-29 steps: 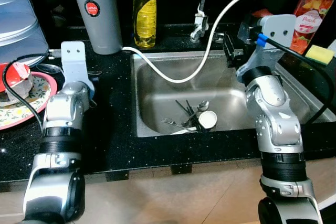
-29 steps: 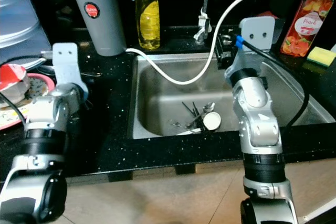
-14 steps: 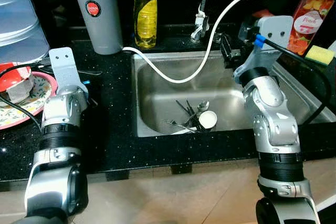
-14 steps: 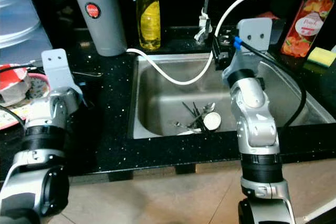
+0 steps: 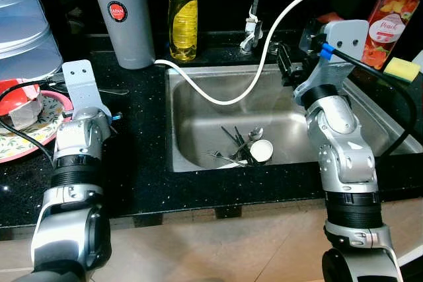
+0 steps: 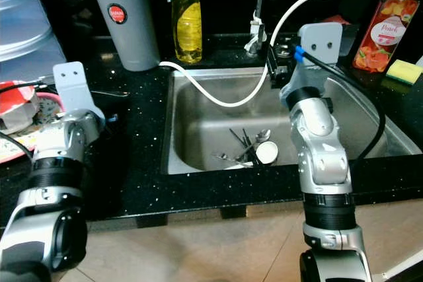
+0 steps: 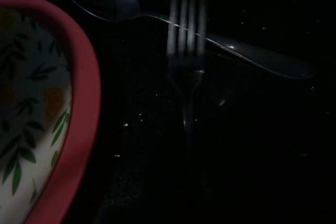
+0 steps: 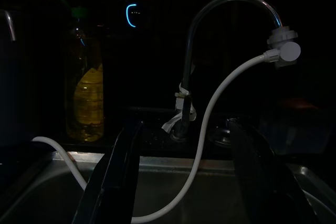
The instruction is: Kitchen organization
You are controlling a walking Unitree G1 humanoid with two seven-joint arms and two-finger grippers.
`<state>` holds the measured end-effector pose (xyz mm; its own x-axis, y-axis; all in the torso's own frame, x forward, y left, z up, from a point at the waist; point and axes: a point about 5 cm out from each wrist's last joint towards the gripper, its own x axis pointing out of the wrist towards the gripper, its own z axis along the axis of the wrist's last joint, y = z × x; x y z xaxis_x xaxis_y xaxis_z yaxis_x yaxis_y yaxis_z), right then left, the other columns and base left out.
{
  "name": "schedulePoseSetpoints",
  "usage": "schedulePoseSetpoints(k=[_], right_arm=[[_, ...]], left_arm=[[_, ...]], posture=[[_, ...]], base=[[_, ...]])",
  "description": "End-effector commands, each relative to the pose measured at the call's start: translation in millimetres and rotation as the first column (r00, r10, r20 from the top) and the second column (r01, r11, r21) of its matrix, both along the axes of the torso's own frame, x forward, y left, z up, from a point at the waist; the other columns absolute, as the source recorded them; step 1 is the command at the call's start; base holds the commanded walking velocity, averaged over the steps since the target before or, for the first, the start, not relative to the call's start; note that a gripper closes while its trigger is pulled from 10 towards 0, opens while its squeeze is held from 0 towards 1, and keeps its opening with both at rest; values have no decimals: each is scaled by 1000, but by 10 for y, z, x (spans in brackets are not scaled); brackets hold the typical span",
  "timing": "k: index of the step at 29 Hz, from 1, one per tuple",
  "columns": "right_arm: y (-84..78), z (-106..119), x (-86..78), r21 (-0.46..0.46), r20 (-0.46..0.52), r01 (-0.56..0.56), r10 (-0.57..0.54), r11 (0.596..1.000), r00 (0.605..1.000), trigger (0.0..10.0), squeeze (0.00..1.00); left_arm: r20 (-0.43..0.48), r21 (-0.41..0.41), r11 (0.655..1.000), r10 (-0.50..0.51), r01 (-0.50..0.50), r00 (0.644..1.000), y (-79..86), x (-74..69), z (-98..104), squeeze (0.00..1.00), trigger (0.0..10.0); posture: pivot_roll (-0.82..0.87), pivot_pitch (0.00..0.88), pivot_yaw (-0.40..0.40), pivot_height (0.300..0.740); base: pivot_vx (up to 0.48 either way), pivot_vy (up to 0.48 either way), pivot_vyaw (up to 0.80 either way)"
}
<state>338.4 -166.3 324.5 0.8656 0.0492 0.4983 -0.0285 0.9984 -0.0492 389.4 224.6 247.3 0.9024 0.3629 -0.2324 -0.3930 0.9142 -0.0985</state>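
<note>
Black speckled countertop (image 5: 142,163) is stretching across my feed, wrapping a steel sink (image 5: 198,107) where a white cup (image 5: 262,150) is lying on its side beside a loose pile of cutlery (image 5: 231,146) at the basin's bottom. I am holding the right gripper (image 8: 184,182) above the sink's far right corner, its two black fingers (image 8: 113,174) spread wide apart and pointing toward the faucet (image 8: 202,72), with a white hose (image 5: 264,44) looping from the spout down over the basin and off to the left. My left arm is reaching over the counter left of the sink, and I cannot tell whether the left gripper is spread or closed; its wrist camera is looking down at a fork (image 7: 185,56) and a spoon (image 7: 131,6) lying crossed on the dark surface, just beside a red-rimmed floral plate (image 7: 79,103). Behind them a grey dispenser (image 5: 122,14) and a yellow dish-soap bottle (image 5: 182,14) are standing along the back edge, while a peach-labelled pouch (image 5: 390,21) and a yellow sponge (image 5: 402,68) are sitting to the right of the sink.
</note>
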Motion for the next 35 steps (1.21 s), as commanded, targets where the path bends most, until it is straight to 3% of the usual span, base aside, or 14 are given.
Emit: schedulePoseSetpoints(k=[1, 9, 10, 12, 13, 16, 18, 21, 23, 25, 26, 27, 31, 35], right_arm=[[-17, 27, -1, 17, 10, -4, 3, 1000, 1000, 10000, 0], [-15, 24, 3, 18, 8, -5, 5, 1000, 1000, 10000, 0], [-15, 22, 1, 17, 7, -5, 5, 1000, 1000, 10000, 0], [-15, 21, 1, 17, 6, -5, 5, 1000, 1000, 10000, 0], [-13, 19, 0, 16, 6, -6, 6, 1000, 1000, 10000, 0], [-3, 12, -3, 13, 5, -9, 9, 1000, 1000, 10000, 0], [18, -15, -1, 12, -4, -28, 28, 1000, 1000, 10000, 0], [28, -23, 0, 15, -7, -41, 41, 999, 999, 10000, 0], [68, -33, -9, 90, -25, -141, 144, 986, 989, 10000, 0], [131, -6, -69, 162, -15, -299, 305, 940, 952, 10000, 0], [165, 13, -110, 180, -5, -373, 380, 910, 925, 10000, 0], [165, 13, -110, 180, -5, -373, 380, 910, 925, 10000, 0], [302, 72, -329, 168, 47, -613, 615, 772, 787, 10000, 0], [345, 39, -397, 170, 37, -675, 680, 718, 732, 10000, 0]], left_arm=[[-37, -40, 999, -26, 25, 999, -54, 20, -105, 0, 0], [14, -10, 999, -47, 47, 999, -74, 26, -16, 0, 0], [68, 48, 997, -69, 66, 995, -101, 25, 85, 0, 1216], [90, 74, 995, -78, 71, 993, -113, 22, 127, 0, 1216], [148, 90, 992, -105, 92, 983, -149, 14, 216, 0, 10000], [297, 143, 970, -231, 196, 926, -290, -42, 457, 0, 10000], [387, 186, 925, -380, 332, 840, -456, -143, 629, 0, 10000], [434, 188, 908, -420, 375, 797, -497, -194, 697, 0, 10000], [437, 279, 865, -500, 416, 747, -552, -251, 742, 0, 10000], [419, 391, 749, -662, 534, 621, -677, -361, 734, 0, 10000], [421, 392, 693, -720, 605, 551, -723, -416, 720, 0, 10000], [421, 392, 693, -720, 605, 551, -723, -416, 720, 0, 10000], [477, 407, 520, -822, 751, 311, -836, -629, 806, 0, 10000], [504, 415, 395, -850, 819, 155, -968, -763, 842, 0, 10000]], posture=[[-88, 93, 3, 740], [-87, 95, 2, 740], [-87, 99, 2, 740], [-87, 99, 2, 740], [-87, 99, 2, 740], [-89, 101, 3, 740], [-83, 104, 4, 740], [-83, 104, 4, 740], [-83, 104, 4, 740], [-76, 102, 3, 740], [-78, 103, 3, 740], [-78, 103, 3, 740], [-83, 103, 3, 740], [-83, 103, 3, 740]], base=[[0, 0, 0], [0, 0, 0], [0, 0, 0], [0, 0, 0], [0, 0, 0], [0, 0, 0], [0, 0, 0], [0, 0, 0], [0, 0, 0], [0, 0, 0], [0, 0, 0], [0, 0, 0], [0, 0, 0], [0, 0, 0]])
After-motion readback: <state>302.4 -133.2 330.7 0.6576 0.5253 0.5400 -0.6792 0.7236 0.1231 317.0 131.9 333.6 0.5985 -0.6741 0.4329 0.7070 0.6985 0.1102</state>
